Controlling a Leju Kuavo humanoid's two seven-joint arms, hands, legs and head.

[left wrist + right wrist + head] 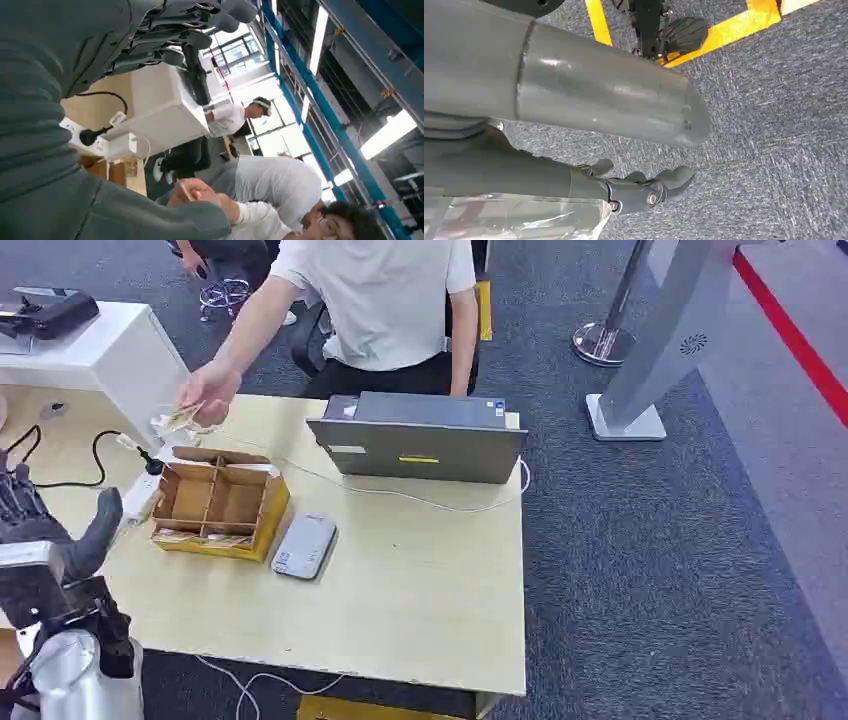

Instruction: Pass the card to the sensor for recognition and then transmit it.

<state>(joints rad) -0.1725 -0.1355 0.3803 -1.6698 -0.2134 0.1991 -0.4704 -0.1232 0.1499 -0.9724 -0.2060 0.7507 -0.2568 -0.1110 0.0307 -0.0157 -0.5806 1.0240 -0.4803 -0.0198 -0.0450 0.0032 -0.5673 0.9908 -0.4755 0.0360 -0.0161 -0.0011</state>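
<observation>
in the head view the left hand (50, 540) is hovering at the table's (420, 620) left edge, thumb standing apart from the fingers, gripping nothing. the box is lying between it and the sensor (303, 545), which is sitting just right of the box (218, 504). the box's compartments are holding thin flat pieces along the near wall; i cannot tell what they are. behind it a person's hand (205, 395) is holding a card (177, 420) above the far left edge. a laptop (420, 437) is standing at the far edge.

in the left wrist view the fingers (200, 22) are spreading apart.

in the right wrist view the right hand (644, 187) is hanging over carpet (774, 125), fingers curling loosely, apart and empty.
</observation>
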